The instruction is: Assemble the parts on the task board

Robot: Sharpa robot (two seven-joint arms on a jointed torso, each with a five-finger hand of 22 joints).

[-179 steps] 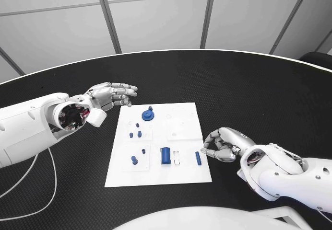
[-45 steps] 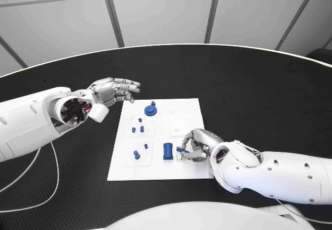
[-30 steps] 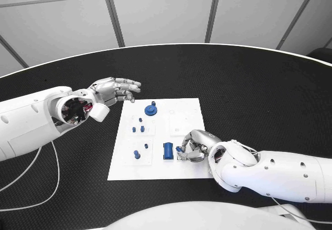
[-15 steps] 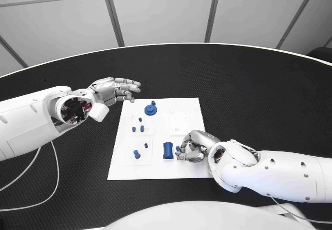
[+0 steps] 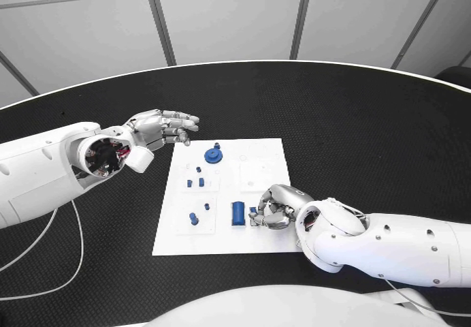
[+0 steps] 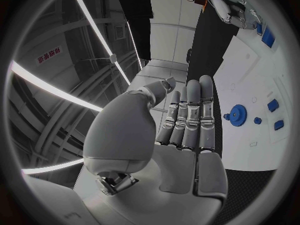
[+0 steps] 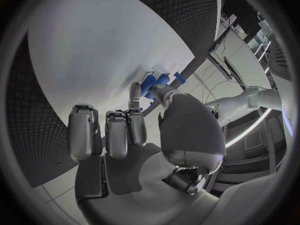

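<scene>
Right hand: I see silver fingers pinching a small blue peg over the smooth white task board.
Left hand: fingers loosely spread, holding nothing, above the textured black table.

Both arms are clad in smooth, glossy white shells, rounded and bulky towards the wrist. The left arm ends in an open round wrist housing with dark metal parts and a touch of red wiring inside, beside a small white rounded block. A thin white cable loops away from this arm. The right arm bears small dark screw holes dotted over its shell and a thin pale cable along its top. The left hand and the right hand are silver-grey metal, with jointed fingers in segments and lighter, smooth pads at the tips.
</scene>
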